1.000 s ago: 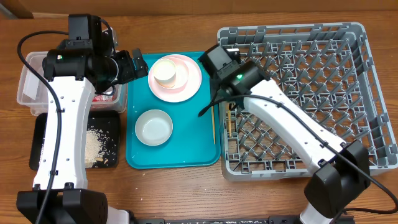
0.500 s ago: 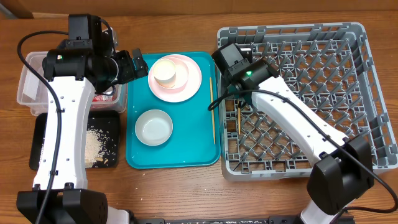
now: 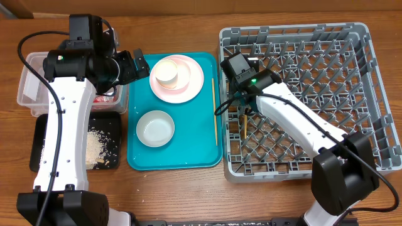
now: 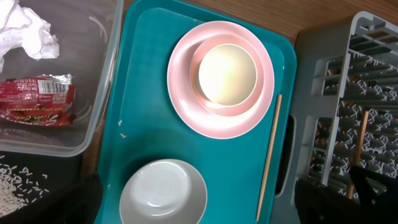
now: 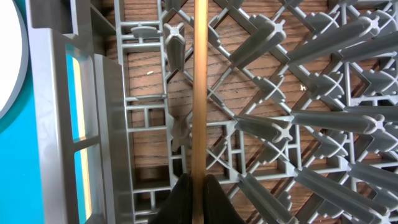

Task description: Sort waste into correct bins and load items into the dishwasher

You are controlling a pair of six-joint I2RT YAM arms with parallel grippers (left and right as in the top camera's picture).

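While your right gripper [image 5: 199, 186] clamps a chopstick [image 5: 200, 87] over the dish rack's [image 5: 56, 93] left edge, loading looks underway; next, lower, release, then fetch the other chopstick [image 3: 213, 110] from the teal tray [image 3: 188, 138].

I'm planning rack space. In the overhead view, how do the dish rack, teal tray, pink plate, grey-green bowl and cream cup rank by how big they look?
Largest to smallest:
1. dish rack
2. teal tray
3. pink plate
4. grey-green bowl
5. cream cup, clearly the smallest even though it sits raised on the plate, slightly nearer the camera
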